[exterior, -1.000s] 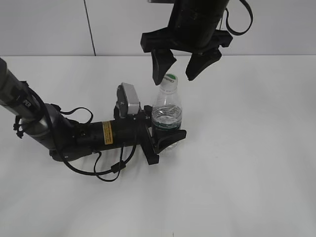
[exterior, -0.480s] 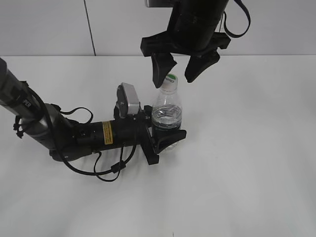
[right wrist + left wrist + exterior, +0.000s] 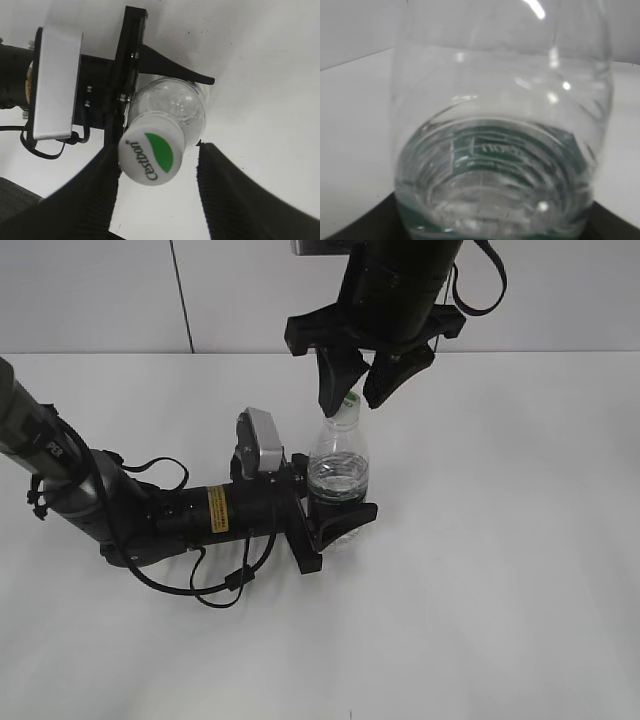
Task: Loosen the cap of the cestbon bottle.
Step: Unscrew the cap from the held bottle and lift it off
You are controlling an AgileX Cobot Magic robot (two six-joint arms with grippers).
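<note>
The cestbon bottle (image 3: 338, 465) stands upright on the white table, clear, with water and a dark green label. My left gripper (image 3: 335, 508) is shut on its lower body; the bottle fills the left wrist view (image 3: 500, 125), with a dark finger (image 3: 355, 227) at the bottom corner. The white cap (image 3: 151, 155) with its green leaf mark sits on the neck. My right gripper (image 3: 350, 405) hangs over it, fingers either side of the cap. In the right wrist view the right gripper (image 3: 160, 150) is open: the left finger touches the cap, the right finger stands apart.
The left arm (image 3: 150, 510) lies low across the table (image 3: 500, 570) from the left, with cables and a white camera box (image 3: 262, 445) right beside the bottle. A pale wall (image 3: 100, 290) rises behind the table.
My right gripper's fingers have narrowed around the cap. The bottle and the left arm have not moved.
</note>
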